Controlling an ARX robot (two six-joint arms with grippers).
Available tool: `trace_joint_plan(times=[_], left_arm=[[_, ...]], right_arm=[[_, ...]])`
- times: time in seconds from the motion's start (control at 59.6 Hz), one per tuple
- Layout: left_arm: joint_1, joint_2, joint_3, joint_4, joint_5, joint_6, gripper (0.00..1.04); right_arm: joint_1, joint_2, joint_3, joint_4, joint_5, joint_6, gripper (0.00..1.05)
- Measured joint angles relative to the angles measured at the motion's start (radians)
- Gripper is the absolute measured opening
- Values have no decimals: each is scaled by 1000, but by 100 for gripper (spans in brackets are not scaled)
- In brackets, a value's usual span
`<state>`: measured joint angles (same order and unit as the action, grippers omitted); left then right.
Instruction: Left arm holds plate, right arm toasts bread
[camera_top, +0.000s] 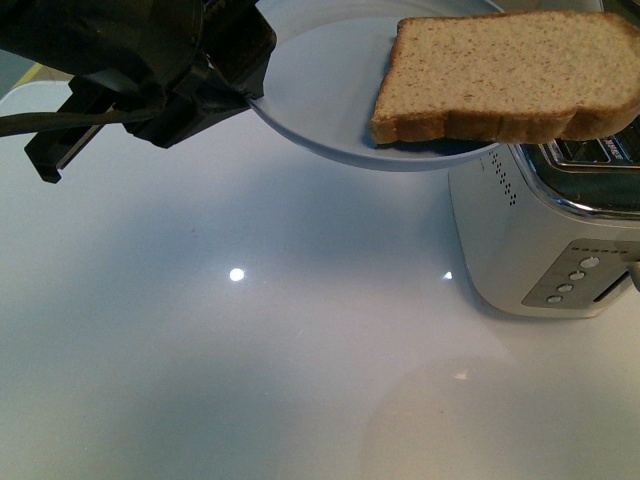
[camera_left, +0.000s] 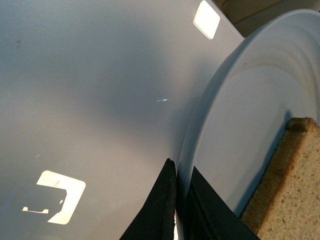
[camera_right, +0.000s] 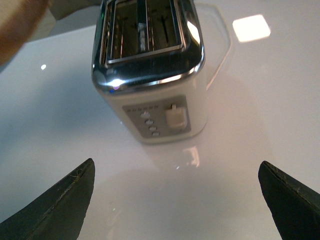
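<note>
My left arm (camera_top: 130, 60), wrapped in crinkled black, holds the pale blue-white plate (camera_top: 320, 100) up above the table. The left gripper (camera_top: 248, 72) is shut on the plate's rim; in the left wrist view its black fingers (camera_left: 162, 205) pinch the plate (camera_left: 240, 115) edge. The bread (camera_top: 510, 75), light brown with a darker crust, lies on the plate and overhangs its right side, above the toaster (camera_top: 540, 240). Bread (camera_left: 292, 185) also shows by the wrist. My right gripper (camera_right: 176, 167) stands open and empty over the table, facing the toaster (camera_right: 150, 75).
The white and chrome toaster has two open top slots (camera_right: 142, 30), and a panel with several round buttons (camera_right: 149, 125) and a lever (camera_right: 177, 117). The glossy white table (camera_top: 250, 350) reflects ceiling lights. A blurred brown shape (camera_right: 20, 25) shows at the right wrist view's corner.
</note>
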<state>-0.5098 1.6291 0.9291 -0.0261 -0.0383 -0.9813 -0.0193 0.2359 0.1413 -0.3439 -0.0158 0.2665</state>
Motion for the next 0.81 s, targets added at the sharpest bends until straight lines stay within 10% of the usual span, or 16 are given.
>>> trace_joint_plan(times=[0.806], left_arm=[[-13,23,15,2,24,-1,3]], right_arm=[[303,962,286,759,46,407,96]])
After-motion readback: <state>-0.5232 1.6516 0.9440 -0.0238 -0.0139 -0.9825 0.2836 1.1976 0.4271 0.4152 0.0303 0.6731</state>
